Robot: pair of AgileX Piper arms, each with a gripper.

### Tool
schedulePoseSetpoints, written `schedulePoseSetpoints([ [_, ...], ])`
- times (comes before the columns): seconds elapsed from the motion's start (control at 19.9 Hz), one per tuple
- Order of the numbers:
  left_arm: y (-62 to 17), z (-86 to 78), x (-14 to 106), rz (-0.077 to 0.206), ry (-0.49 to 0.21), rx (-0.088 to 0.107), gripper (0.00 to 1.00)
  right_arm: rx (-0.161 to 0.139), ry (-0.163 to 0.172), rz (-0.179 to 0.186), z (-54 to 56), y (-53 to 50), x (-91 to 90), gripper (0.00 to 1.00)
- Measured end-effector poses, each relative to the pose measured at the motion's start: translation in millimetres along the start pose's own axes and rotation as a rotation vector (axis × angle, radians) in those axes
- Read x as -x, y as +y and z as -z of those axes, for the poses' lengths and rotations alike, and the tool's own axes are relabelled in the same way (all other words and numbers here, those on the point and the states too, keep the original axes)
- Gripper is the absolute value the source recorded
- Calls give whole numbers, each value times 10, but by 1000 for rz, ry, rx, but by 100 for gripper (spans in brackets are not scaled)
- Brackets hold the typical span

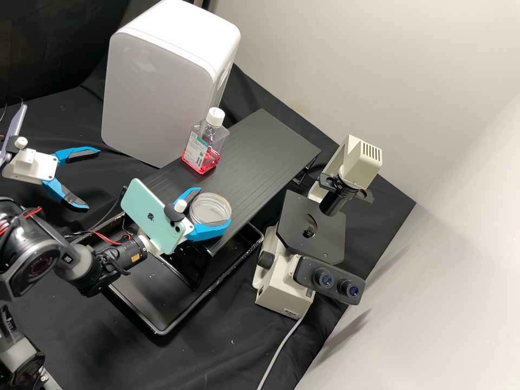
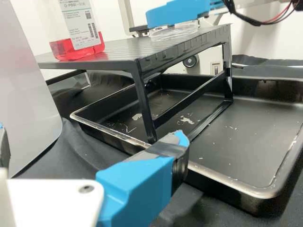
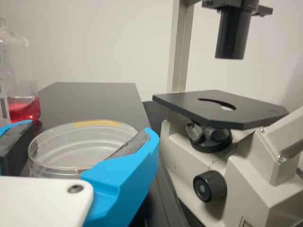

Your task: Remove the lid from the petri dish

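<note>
The right end effector (image 1: 212, 207) is clamped on the sides of the dish (image 3: 71, 163) on the rack (image 1: 260, 154). The left end effector (image 1: 91, 179), spread open, hangs well apart.

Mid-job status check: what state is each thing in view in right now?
petri dish: sitting on the shelf, lid on.
right gripper: shut on petri dish sides.
left gripper: open, holding nothing.
flask: upright, cap on, partly filled with red liquid.
</note>
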Motion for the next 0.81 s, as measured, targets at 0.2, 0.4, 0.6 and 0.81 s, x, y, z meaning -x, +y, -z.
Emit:
schedulePoseSetpoints([
  [0.2, 0, 0, 0, 0, 0, 0, 100, -11, 7, -19, 16, 52, 32, 0],
  [0.4, 0, 0, 0, 0, 0, 0, 100, -27, 13, -25, 31, 68, 38, 0],
  [0.6, 0, 0, 0, 0, 0, 0, 100, -29, 23, -35, 53, 93, 47, 0],
  [0.81, 0, 0, 0, 0, 0, 0, 100, -38, 83, -5, 197, 28, 79, 0],
])
